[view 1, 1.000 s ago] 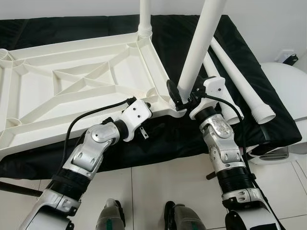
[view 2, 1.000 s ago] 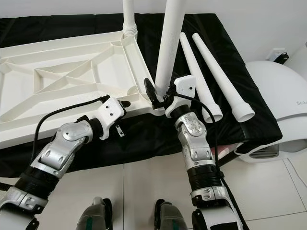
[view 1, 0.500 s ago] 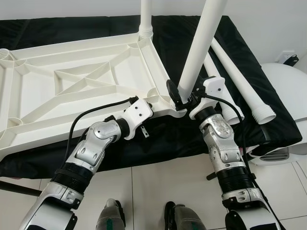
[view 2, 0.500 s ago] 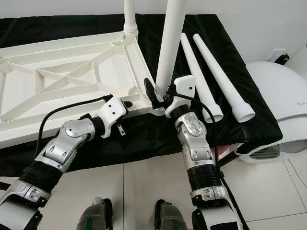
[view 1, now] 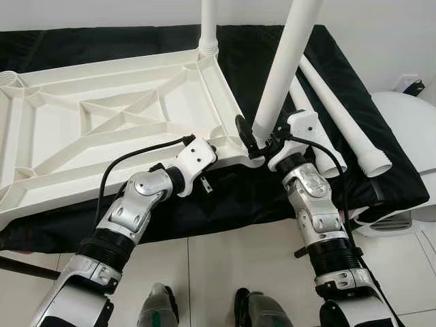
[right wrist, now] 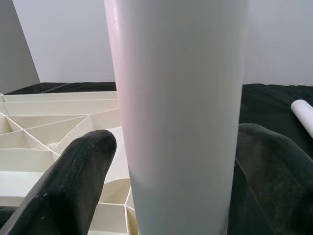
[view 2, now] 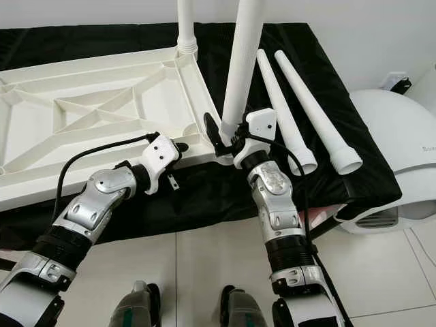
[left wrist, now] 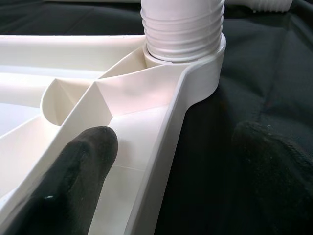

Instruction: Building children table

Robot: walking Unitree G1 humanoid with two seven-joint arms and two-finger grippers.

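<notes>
A white plastic tabletop (view 1: 102, 122) lies upside down on a black cloth. One white leg (view 1: 208, 20) stands screwed into its far right corner. A second leg (view 1: 279, 68) stands tilted in the near right corner socket (left wrist: 195, 63), with its threaded end showing in the left wrist view. My right gripper (view 1: 259, 136) is open around this leg just above the socket, one finger (right wrist: 73, 181) on each side. My left gripper (view 1: 216, 144) is open and straddles the tabletop's near rim (left wrist: 161, 171), one finger (left wrist: 83, 166) inside the frame and the other over the cloth.
Two loose white legs (view 1: 340, 116) lie side by side on the black cloth (view 1: 272, 197) to the right of the tabletop. A rounded white appliance (view 1: 409, 129) stands at the far right. Pale floor tiles (view 1: 225, 272) and my feet are below the cloth's front edge.
My left forearm has swung slightly inward while its gripper stays at the rim. The right gripper still stands open around the tilted leg in the same place.
</notes>
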